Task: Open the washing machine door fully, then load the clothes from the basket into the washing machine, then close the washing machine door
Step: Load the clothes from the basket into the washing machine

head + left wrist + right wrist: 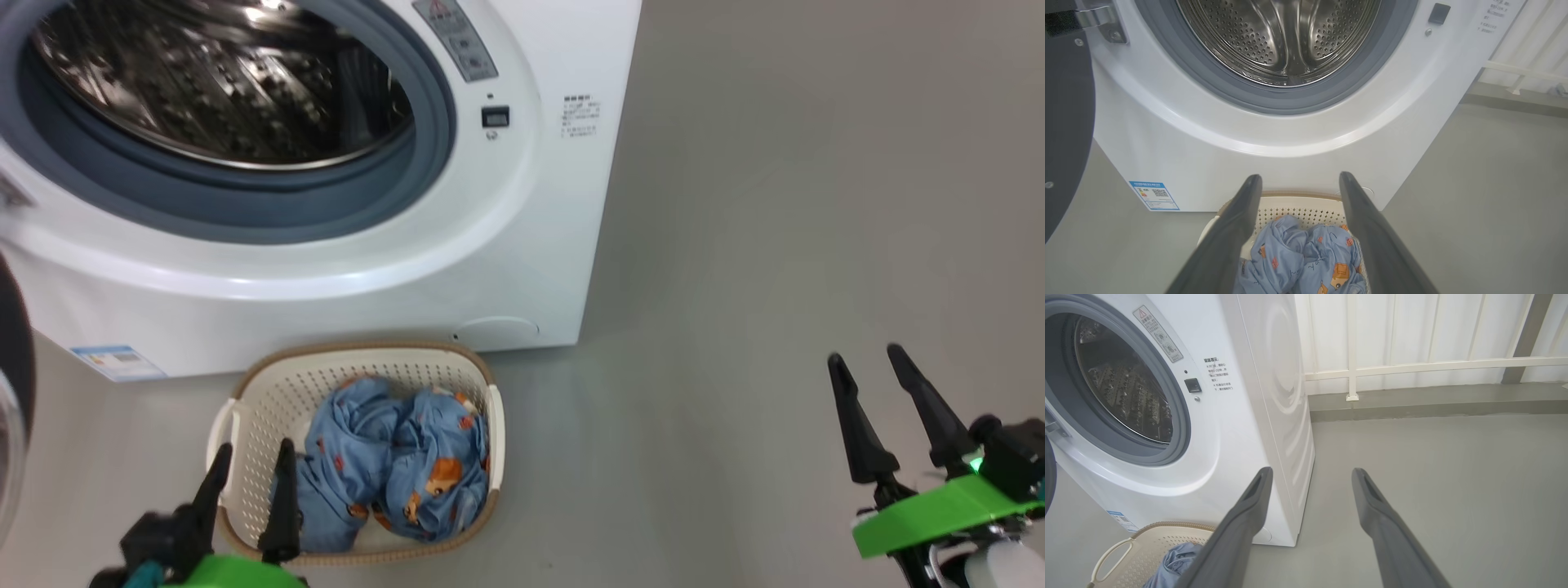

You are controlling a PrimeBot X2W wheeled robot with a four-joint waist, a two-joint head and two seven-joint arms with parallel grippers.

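My left gripper [254, 447] sits at the lower left of the head view. Its two dark fingers are spread wide and grasp nothing. The tips stand over the near left part of the basket [359, 349]. I cannot tell whether either tip touches the fabric. In the left wrist view, the left gripper [1300, 176] frames the clothes [1306, 261] between its fingers.

My right gripper [864, 353] is at the lower right of the head view. It is likewise released and empty, above bare grey floor [775, 204] and well apart from the basket.

The basket rests on the floor at lower centre-left, just in front of the washing machine [522, 204] and below the round cover [498, 331]. The clothes [392, 457], light blue with orange-brown figures, lie bundled inside it.

The washing machine occupies the upper left of the frame. Its grey gasket [245, 204] and steel drum [220, 73] are exposed. The washing machine door [12, 343] stands open, its black rim at the left edge. A blue label [118, 362] sits low on the front.
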